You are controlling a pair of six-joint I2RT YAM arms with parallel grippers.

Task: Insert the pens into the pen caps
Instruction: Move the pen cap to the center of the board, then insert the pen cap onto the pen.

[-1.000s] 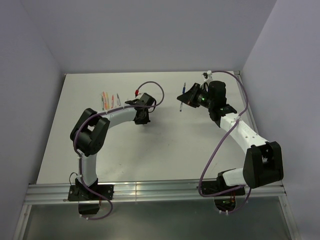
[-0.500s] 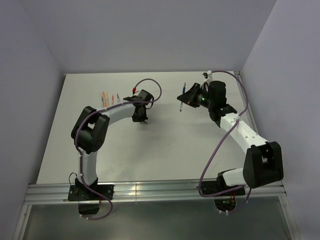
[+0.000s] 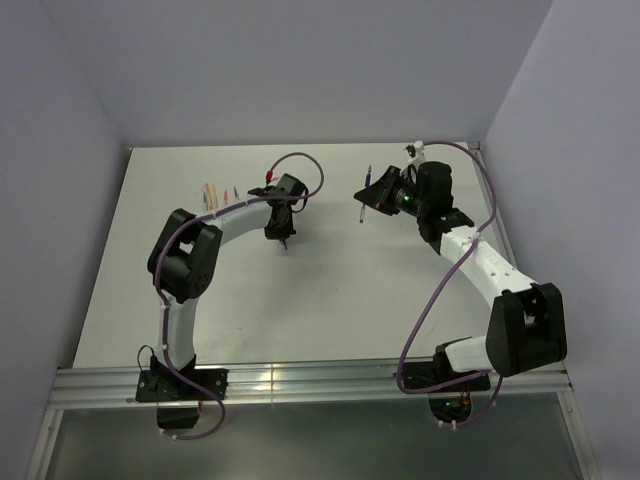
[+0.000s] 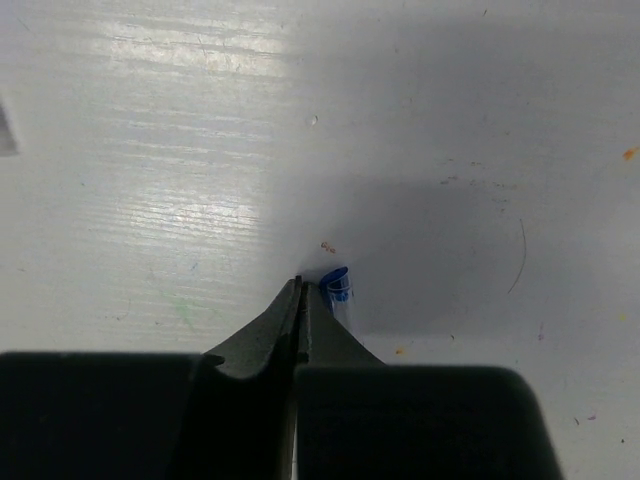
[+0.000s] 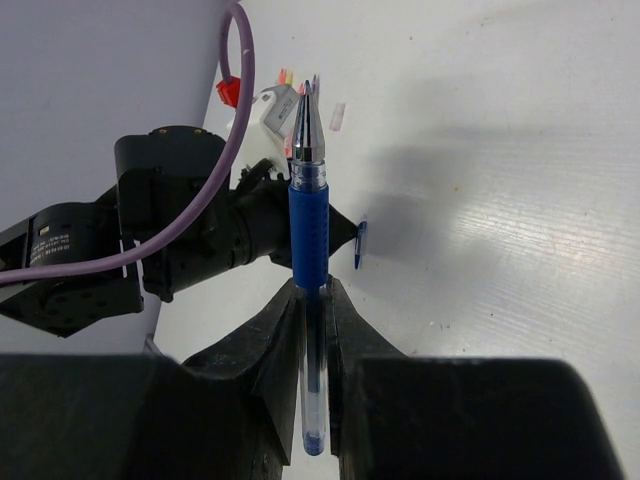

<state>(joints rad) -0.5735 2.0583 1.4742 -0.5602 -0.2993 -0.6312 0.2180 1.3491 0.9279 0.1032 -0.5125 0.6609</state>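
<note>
My right gripper (image 5: pixel 315 290) is shut on a blue pen (image 5: pixel 309 215), whose silver tip points toward the back of the table. From above, this pen (image 3: pixel 366 196) hangs over the back right of the table in my right gripper (image 3: pixel 372 200). My left gripper (image 4: pixel 300 285) points down at the table with its jaws pressed together. A small blue and clear pen cap (image 4: pixel 337 285) sits against the outer side of its right finger, not between the jaws. The right wrist view shows the same cap (image 5: pixel 360 243) at the left gripper's tip.
Several thin orange, red and pink pens (image 3: pixel 215 195) lie at the back left of the table. They show behind the left arm in the right wrist view, with a small pale cap (image 5: pixel 338 115) near them. The purple cable (image 3: pixel 305 165) loops over the left wrist.
The left arm has swung its wrist slightly back and tipped the gripper down toward the table. The right arm and its pen have not moved.
</note>
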